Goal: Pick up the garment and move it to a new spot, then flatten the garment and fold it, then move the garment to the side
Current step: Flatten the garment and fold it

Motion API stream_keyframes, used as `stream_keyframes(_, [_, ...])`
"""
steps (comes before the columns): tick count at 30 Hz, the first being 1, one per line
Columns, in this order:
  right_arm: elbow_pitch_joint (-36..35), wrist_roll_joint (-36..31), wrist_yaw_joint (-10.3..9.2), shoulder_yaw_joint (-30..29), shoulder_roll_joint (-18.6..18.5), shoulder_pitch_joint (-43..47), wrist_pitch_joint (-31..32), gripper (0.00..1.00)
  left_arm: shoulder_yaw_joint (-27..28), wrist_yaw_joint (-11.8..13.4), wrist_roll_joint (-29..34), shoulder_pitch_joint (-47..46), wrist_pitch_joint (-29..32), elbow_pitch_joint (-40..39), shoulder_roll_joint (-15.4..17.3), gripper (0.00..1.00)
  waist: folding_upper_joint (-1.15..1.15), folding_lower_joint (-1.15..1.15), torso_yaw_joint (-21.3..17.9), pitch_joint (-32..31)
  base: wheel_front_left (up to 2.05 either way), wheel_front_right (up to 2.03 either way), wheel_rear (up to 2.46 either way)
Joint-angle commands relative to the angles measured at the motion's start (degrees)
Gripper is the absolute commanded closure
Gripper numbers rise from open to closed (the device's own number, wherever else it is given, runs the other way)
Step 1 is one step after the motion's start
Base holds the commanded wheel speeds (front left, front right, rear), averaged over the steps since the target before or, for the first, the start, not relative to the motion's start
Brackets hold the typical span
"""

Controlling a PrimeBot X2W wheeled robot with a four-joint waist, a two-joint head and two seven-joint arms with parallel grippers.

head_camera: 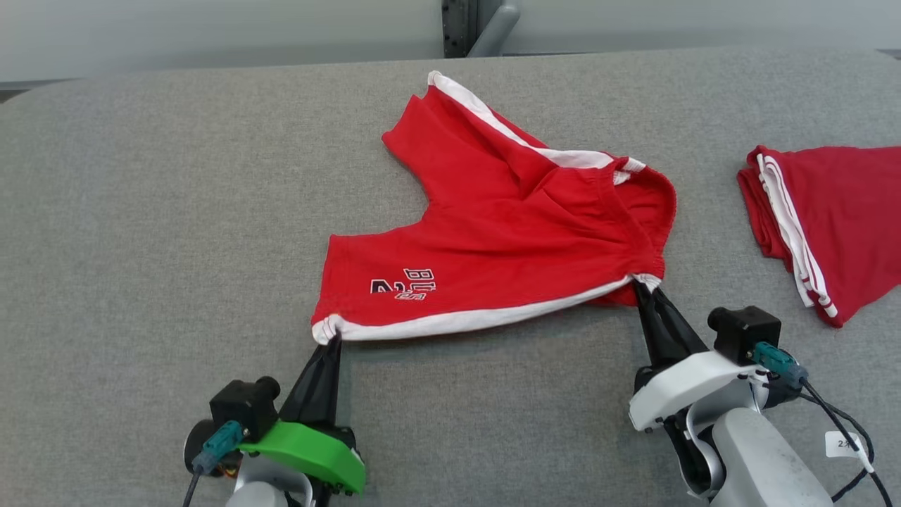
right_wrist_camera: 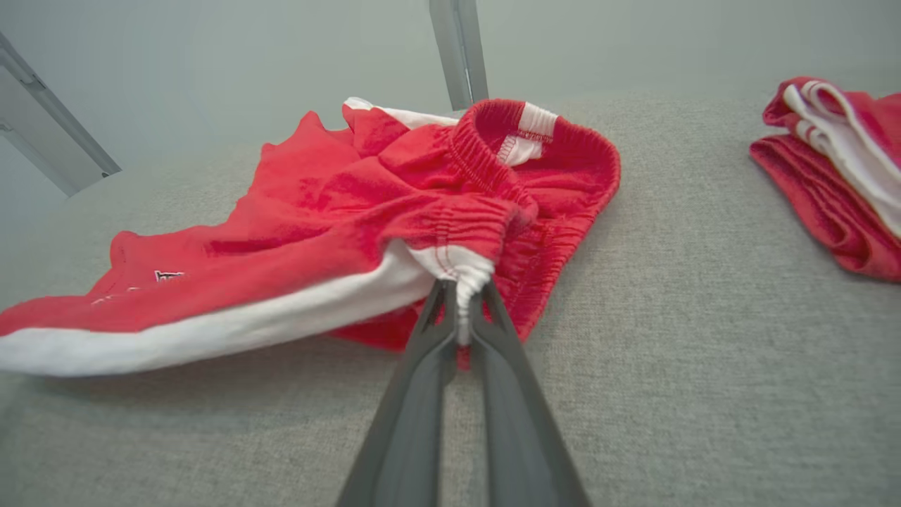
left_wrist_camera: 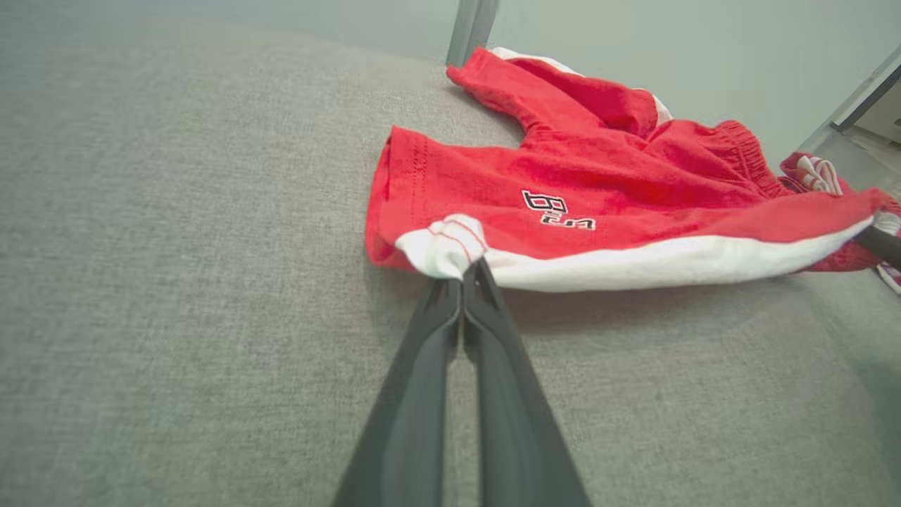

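Red cloth shorts with white side stripe (head_camera: 507, 232) lie rumpled at centre of grey fabric tabletop (head_camera: 141, 246). Left gripper (head_camera: 332, 339) pinched tight on hem corner; right gripper (head_camera: 642, 283) clamped on waistband end.

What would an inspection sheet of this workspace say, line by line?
surface: grey fabric tabletop, no stains seen
job's things: red shorts with white side stripes, partly spread, waistband end bunched
clutter: folded red garment on the robot's right, apart from the shorts
grippers: left gripper shut on a leg hem corner; right gripper shut on a waistband corner
cables: black cables at the right wrist, off the cloth
surroundings: pale wall, metal post behind the table
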Motion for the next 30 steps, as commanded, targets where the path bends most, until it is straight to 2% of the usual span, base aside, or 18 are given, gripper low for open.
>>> stream_keyframes(1, [-1.40,0.82,-0.03,0.34,-0.23,0.68,-0.15,1.00,0.59,-0.17,0.85,-0.93,0.04,-1.39,0.23,1.00,0.00,0.00,-0.13,-1.98,0.00,0.00,0.00])
stream_keyframes(5, [-5.89,3.04,-0.03,1.93,-1.03,-0.51,-0.16,1.00,2.34,-0.16,3.05,-2.34,0.03,-6.28,2.05,1.00,0.00,0.00,-0.49,-6.40,0.00,0.00,0.00])
stream_keyframes(7, [-9.31,5.02,-0.03,3.28,-1.86,-2.81,-0.16,1.00,2.40,-0.16,4.02,-4.34,0.03,-10.02,5.59,1.00,0.00,0.00,-0.98,-10.40,0.00,0.00,0.00])
stream_keyframes(10, [-12.52,8.07,-0.03,4.65,-3.23,-6.46,-0.15,1.00,2.68,-0.15,4.49,-8.13,0.04,-14.22,10.92,1.00,0.00,0.00,-1.35,-12.73,0.00,0.00,0.00])
stream_keyframes(14, [-15.88,12.81,-0.04,6.00,-5.18,-11.22,-0.09,1.00,2.81,-0.05,3.69,-13.26,0.21,-18.90,17.84,1.00,0.00,0.00,-1.23,-14.44,0.00,0.00,0.00])
stream_keyframes(17, [-18.12,15.73,-0.06,6.25,-6.93,-14.47,2.01,1.00,3.19,-0.04,2.08,-18.16,2.89,-21.73,21.83,1.00,0.00,0.00,-0.63,-14.01,0.00,0.00,0.00])
stream_keyframes(19, [-17.93,17.10,-0.08,6.05,-7.78,-16.22,4.56,1.00,2.74,-0.03,1.35,-20.82,6.06,-21.75,24.24,1.00,0.00,0.00,-0.22,-12.76,0.00,0.00,0.00])
stream_keyframes(24, [-14.37,18.79,-0.08,5.98,-8.78,-23.75,11.95,1.00,-0.59,-0.02,-2.82,-28.91,13.95,-17.58,25.65,1.00,0.00,0.00,1.25,-3.87,0.00,0.00,0.00])
stream_keyframes(27, [-10.52,17.00,-0.08,7.63,-9.13,-30.92,14.44,1.00,-3.31,-0.02,-3.67,-35.81,13.99,-11.44,24.93,1.00,0.00,0.00,2.20,3.12,0.00,0.00,0.00])
stream_keyframes(30, [-5.37,13.30,-0.07,9.71,-9.61,-40.79,14.56,1.00,-5.67,-0.03,-1.78,-45.32,10.90,-5.15,24.60,1.00,0.00,0.00,2.69,8.64,0.00,0.00,0.00])
